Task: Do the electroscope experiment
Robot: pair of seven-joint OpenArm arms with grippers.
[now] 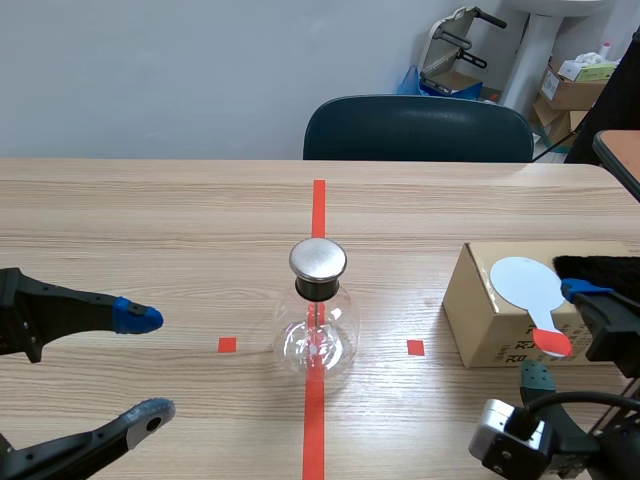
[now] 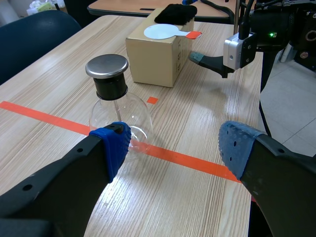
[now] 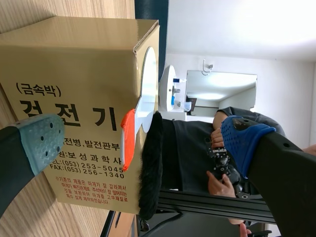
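Electroscope flask [image 1: 318,320] stands upright on the centre tape line, with bare tabletop [image 1: 150,220] on every side. Cardboard box [image 1: 490,325] sits well apart, toward the right edge. Left end effector [image 1: 143,364] is raised and partly open, the flask ahead of it, near one finger. Right end effector [image 1: 562,335] is spread wide across the box's near top edge. White paddle [image 1: 525,283] and black fur [image 1: 600,268] lie on the box.

Right end effector [image 3: 142,140] open. Ahead: cardboard box [image 3: 74,69]; on its top, white disc [image 3: 148,79], orange-red handle [image 3: 127,138], black fur [image 3: 150,173] beside.
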